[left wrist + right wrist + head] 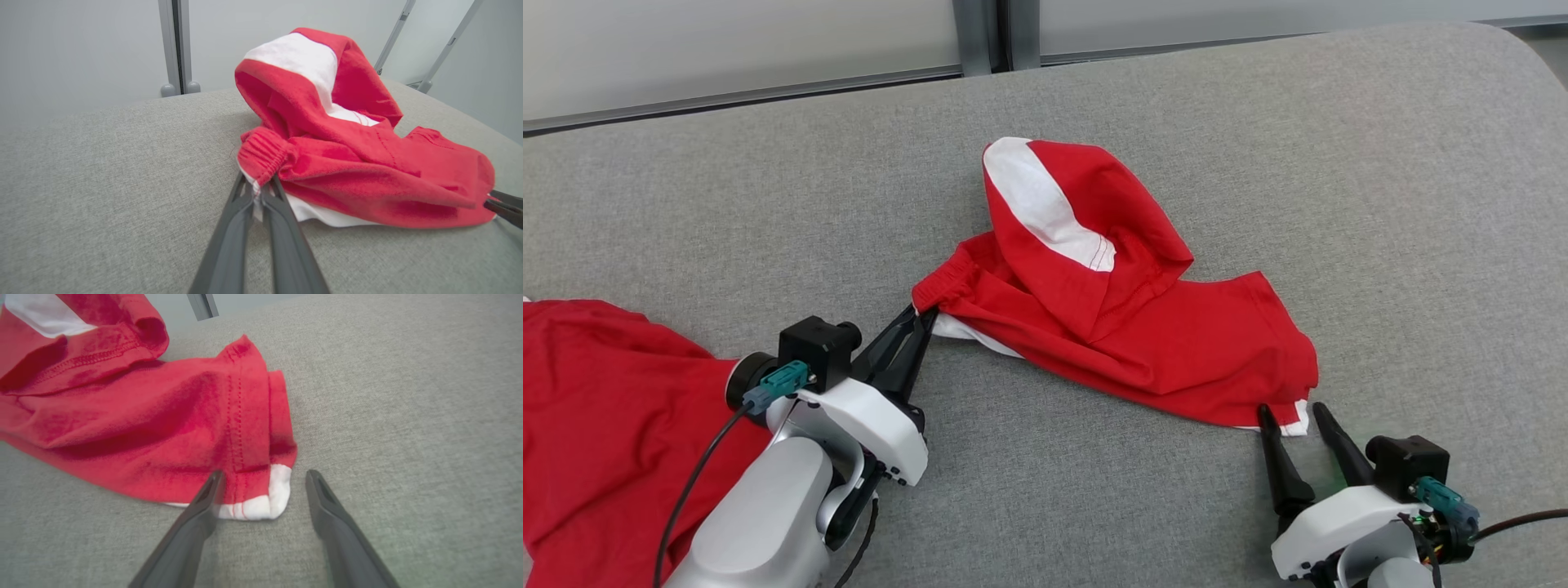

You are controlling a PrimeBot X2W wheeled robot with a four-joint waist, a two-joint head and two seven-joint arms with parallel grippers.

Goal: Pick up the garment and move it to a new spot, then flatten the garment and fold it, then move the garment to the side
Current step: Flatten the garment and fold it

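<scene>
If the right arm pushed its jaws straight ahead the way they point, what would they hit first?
Most likely the white-edged corner of the red garment, which lies just ahead between the right jaws, standing open. Depth is hard to judge, but nothing else seems nearer.

Lab-like test bay: grey fabric-covered table (1258,122), pale wall panels (727,41), metal frame posts (992,33).

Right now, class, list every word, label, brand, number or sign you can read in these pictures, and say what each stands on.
None can be read. The red and white garment shows plain cloth and stitching, no printed tag in sight. The grey padded surface, the other red cloth, the left gripper and the right gripper carry no readable marking.
</scene>
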